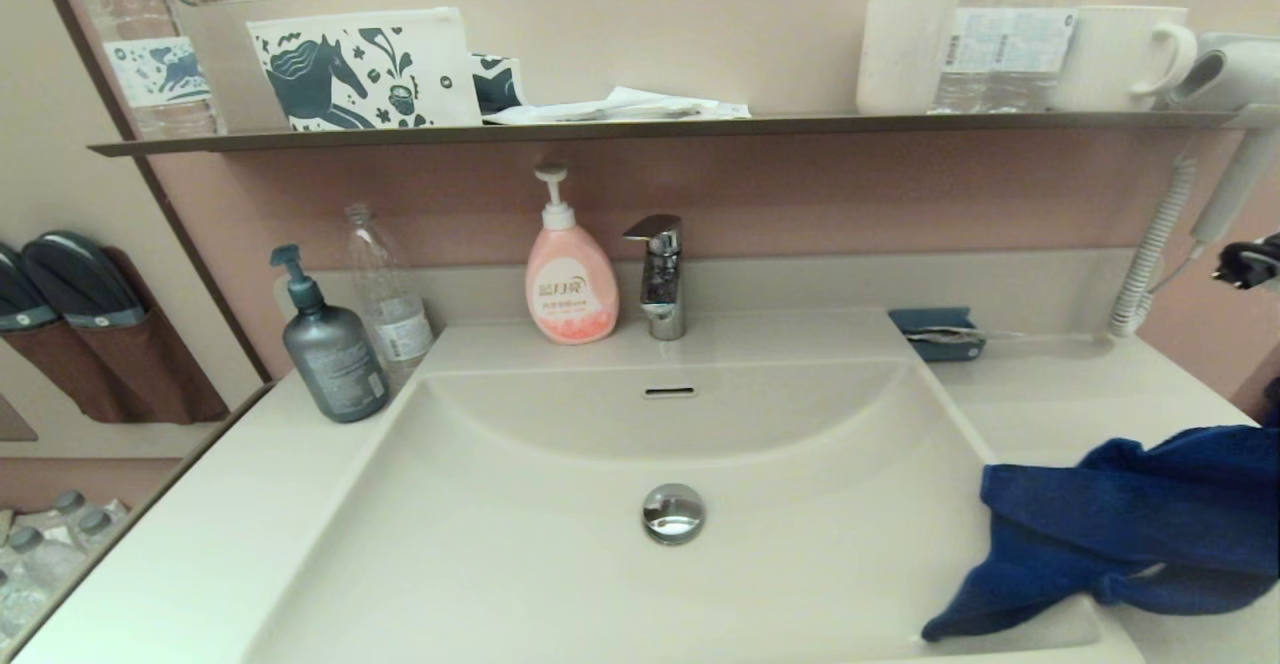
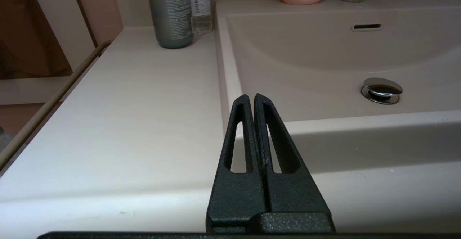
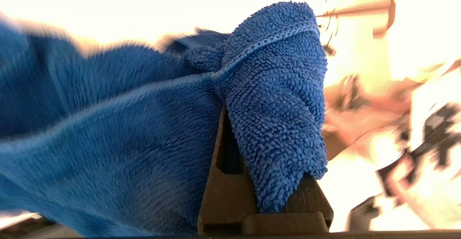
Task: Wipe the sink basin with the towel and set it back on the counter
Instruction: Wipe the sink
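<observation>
Gripping fluffy terry towel [image 3: 273,98], right pincer [image 3: 264,181] pinches its folds.

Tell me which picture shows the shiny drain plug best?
The left wrist view: the drain plug sits close, seen side-on, its cap raised above its ring in the sink basin. The head view shows it from above, smaller. The right wrist view shows the towel, not the plug.
</observation>
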`<state>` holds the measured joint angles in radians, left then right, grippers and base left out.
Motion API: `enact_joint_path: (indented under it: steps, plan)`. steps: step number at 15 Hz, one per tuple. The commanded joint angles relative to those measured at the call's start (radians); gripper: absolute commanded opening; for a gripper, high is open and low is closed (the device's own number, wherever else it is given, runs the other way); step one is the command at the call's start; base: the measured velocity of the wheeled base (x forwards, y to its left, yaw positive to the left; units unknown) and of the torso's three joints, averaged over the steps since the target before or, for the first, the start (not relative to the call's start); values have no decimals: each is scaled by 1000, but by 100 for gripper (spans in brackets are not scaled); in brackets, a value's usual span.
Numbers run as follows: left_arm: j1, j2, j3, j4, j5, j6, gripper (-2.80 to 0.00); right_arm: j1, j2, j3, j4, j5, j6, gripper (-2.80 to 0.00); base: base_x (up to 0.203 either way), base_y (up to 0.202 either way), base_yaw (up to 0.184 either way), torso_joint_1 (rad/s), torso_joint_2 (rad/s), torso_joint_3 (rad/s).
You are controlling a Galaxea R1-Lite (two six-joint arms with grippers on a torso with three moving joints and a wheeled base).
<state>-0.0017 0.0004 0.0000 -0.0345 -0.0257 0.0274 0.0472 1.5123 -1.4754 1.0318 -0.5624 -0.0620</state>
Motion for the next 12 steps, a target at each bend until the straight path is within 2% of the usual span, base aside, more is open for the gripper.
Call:
enact_joint_path:
  steps: [1,3,5,8,12]
  plan:
    - [0,0,0,-1,0,0,-280,-155,-35,-63,-14,66,-45,-280,0,0,0,0,0,0]
    - [0,1,0,-1,0,0,-280,-229,-33,-116,-74,147,-79,-280,0,0,0,0,0,0]
    - [0,1,0,-1,0,0,-280,-237,-21,-117,-154,176,-67,-280,0,0,0,0,0,0]
    - [0,0,0,-1,0,0,-280,-233,18,-136,-224,188,19,-280,0,0,0,0,0,0]
    - [0,0,0,-1,0,0,-280,-276,92,-210,-264,181,37,-280,0,0,0,0,0,0]
